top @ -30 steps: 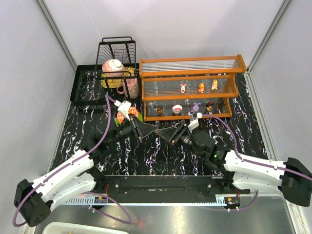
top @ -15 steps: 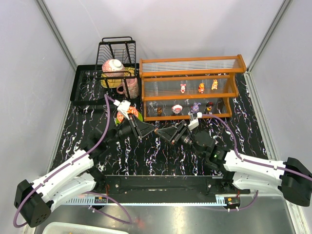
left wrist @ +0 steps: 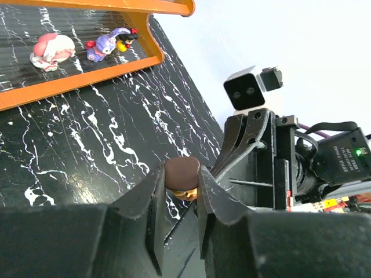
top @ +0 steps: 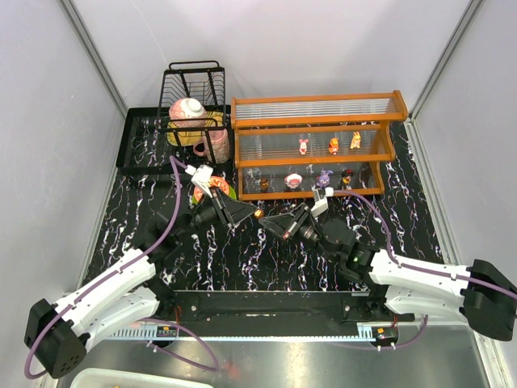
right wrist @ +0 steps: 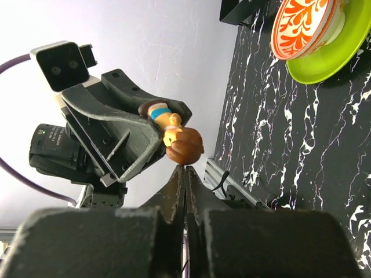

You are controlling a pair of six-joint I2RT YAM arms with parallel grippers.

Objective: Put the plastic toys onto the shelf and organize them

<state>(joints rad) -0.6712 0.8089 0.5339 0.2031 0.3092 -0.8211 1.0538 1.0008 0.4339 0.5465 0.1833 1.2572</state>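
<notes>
We look down on a black tabletop [top: 242, 263] veined with white, boxed in by pale grey walls [top: 283, 40]. Above it the left gripper [left wrist: 181, 184] pinches a brown-haired figurine [left wrist: 182, 172]. The right gripper [right wrist: 185, 169], its jaws pressed together and empty, points at it. Other toys [top: 333, 146] stand on the orange shelf [top: 315, 101].

The shelf [top: 315, 121] is orange-framed, the table [top: 242, 259] black with white veining, the bowl [right wrist: 301, 23] orange-red and white in swirls, its plate [right wrist: 335, 49] lime green, the rack [top: 194, 81] black, one toy [right wrist: 184, 147] brown-headed, blue-banded.
</notes>
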